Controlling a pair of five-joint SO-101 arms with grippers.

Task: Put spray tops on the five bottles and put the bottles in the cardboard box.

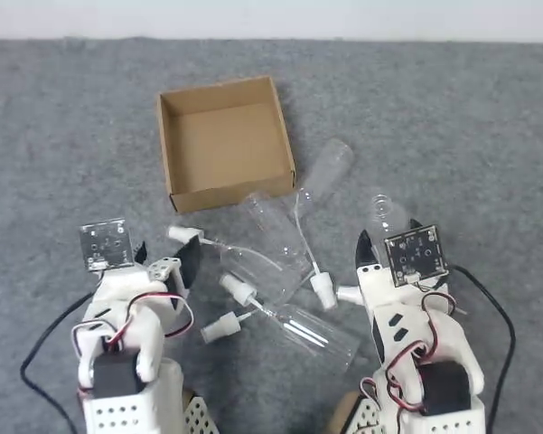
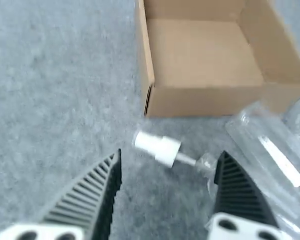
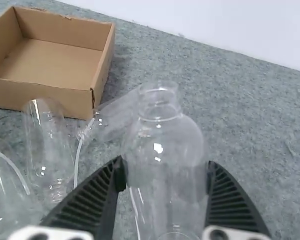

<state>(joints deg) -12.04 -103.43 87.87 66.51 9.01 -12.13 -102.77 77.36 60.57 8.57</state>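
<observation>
Cardboard box (image 1: 226, 140) upper centre; clear bottles (image 1: 312, 330) scattered below it.
Left gripper (image 2: 169, 154) spread wide before a spray top (image 2: 157, 147); right gripper (image 3: 164, 162) clamps an uncapped bottle (image 3: 159, 130).

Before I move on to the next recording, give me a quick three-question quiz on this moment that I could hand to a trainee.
1. True or false: the cardboard box already holds a bottle.
2. Pick one. The neck of the clear bottle directly in front of the right gripper has: A) a spray top on it, B) nothing on it, so it is open, C) a flat screw cap.
3. Short answer: are the fingers of the left gripper open or shut?

Key: 1 false, the box is empty; 2 B; 3 open.
</observation>
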